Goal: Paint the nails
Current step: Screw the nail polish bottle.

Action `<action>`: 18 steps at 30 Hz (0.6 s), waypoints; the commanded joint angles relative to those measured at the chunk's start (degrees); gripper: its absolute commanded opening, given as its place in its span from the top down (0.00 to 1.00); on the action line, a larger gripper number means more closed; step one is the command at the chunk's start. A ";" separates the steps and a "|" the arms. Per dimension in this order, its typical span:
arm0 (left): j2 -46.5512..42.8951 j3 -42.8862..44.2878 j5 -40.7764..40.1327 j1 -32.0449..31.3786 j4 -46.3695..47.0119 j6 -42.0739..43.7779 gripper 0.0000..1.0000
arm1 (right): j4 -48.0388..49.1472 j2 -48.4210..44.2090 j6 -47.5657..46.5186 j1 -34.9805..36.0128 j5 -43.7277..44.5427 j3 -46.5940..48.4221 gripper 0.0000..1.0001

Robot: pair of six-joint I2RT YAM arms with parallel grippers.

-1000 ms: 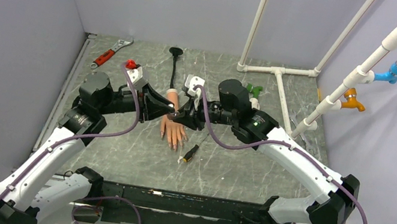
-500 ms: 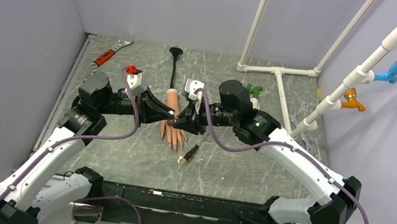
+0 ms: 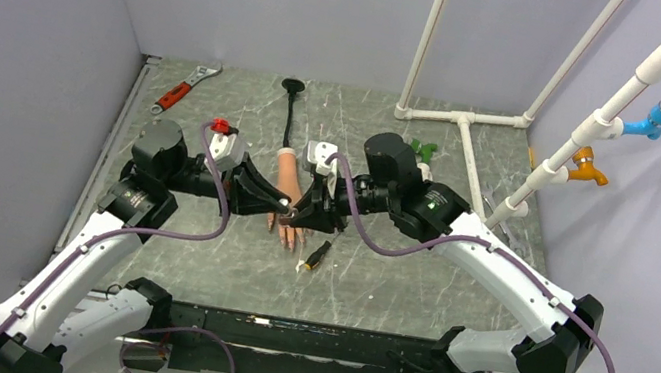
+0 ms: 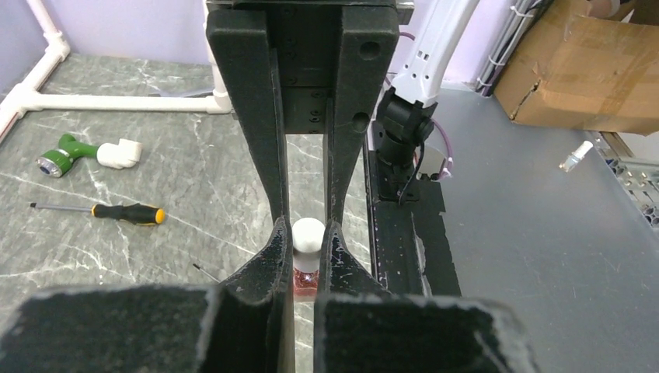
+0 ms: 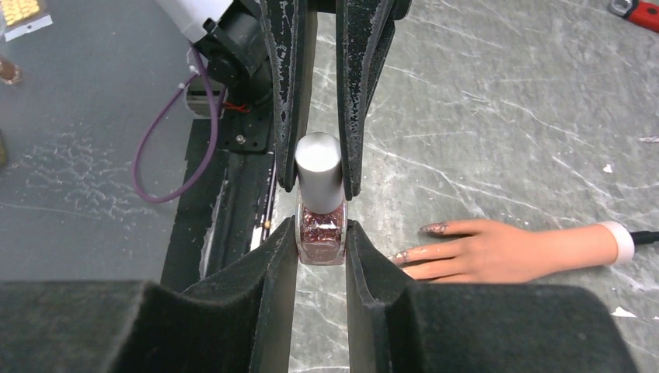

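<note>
A small glass polish bottle of red glitter stands upright between both grippers. My right gripper is shut on its glass body. My left gripper comes from the opposite side and is shut on the bottle's silver-white cap. The peach mannequin hand lies flat on the table beside the bottle, fingers towards it. Two of the nails show, flecked with pinkish glitter. In the top view the grippers meet over the hand's fingers, and the bottle is hidden between them.
A black-and-yellow screwdriver lies just in front of the hand. The hand's black stalk runs to the back. A red-handled wrench lies back left, a white pipe frame and a green fitting back right.
My left gripper has shut on the bottle's cap. Both grippers have shifted a little towards the near edge, now covering more of the hand's fingers.
</note>
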 commanded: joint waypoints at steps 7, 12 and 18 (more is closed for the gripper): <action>-1.63 1.90 -2.80 -0.14 -1.67 1.06 0.24 | 0.59 -0.12 -1.73 -0.82 -2.84 3.35 1.00; -2.61 2.16 -6.78 -0.21 -3.40 1.75 0.17 | 1.21 0.00 -1.23 -0.93 -0.26 2.99 1.00; -2.26 2.10 -16.40 -0.21 -2.91 -1.85 0.26 | 8.15 -0.45 3.38 -0.91 8.50 1.08 1.00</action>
